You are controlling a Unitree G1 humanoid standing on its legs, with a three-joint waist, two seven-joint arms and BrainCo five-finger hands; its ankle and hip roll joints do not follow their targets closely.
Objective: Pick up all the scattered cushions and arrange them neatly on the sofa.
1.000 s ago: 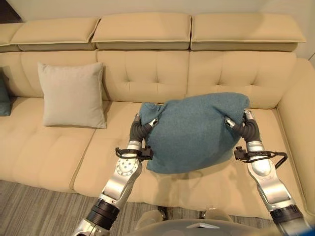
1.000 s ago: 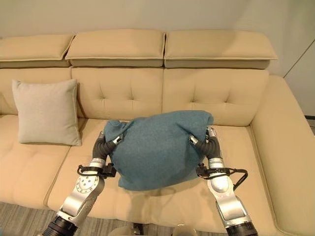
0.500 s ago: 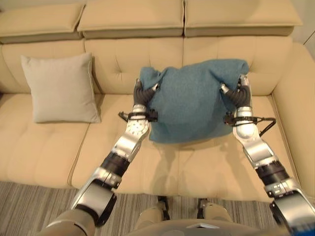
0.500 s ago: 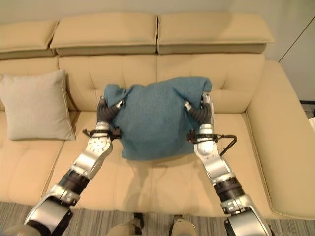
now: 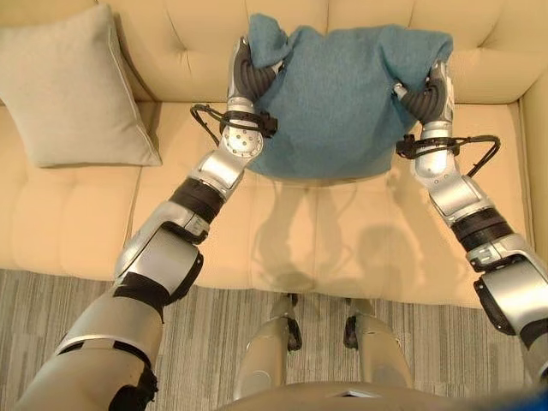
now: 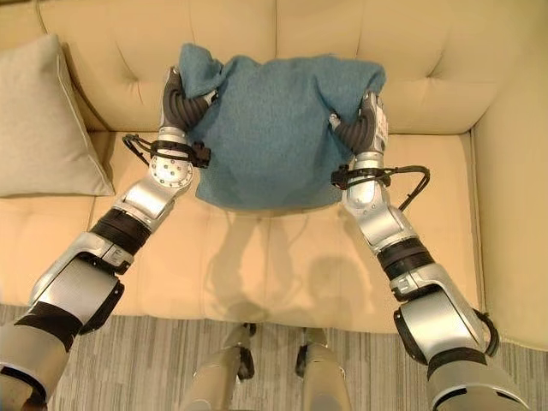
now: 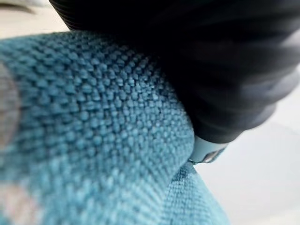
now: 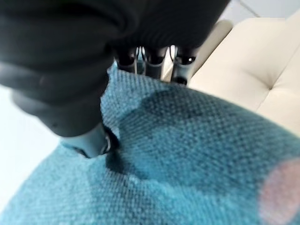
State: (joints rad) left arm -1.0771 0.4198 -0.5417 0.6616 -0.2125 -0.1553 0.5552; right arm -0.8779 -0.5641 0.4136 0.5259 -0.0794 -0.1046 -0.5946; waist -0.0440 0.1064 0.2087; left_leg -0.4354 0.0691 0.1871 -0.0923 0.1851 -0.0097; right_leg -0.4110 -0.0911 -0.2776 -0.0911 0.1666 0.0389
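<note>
A blue-green woven cushion [image 5: 342, 94] stands against the beige sofa's backrest [image 5: 197, 43], its lower edge near the seat. My left hand [image 5: 248, 75] is shut on its upper left corner and my right hand [image 5: 428, 96] is shut on its upper right corner. The right wrist view shows the thumb [image 8: 91, 138] and fingers [image 8: 150, 58] pinching the blue-green cloth [image 8: 187, 154]. In the left wrist view the same weave [image 7: 93, 140] lies pressed under the dark cover.
A pale grey-beige cushion [image 5: 73, 94] leans against the backrest at the left of the sofa. The sofa's right armrest [image 6: 514, 188] rises at the right. Striped grey carpet [image 5: 68, 295] lies in front of the seat [image 5: 325, 240].
Both arms have stretched forward and carried the blue-green cushion from above the seat to the backrest. The camera has tipped down and come closer to the sofa.
</note>
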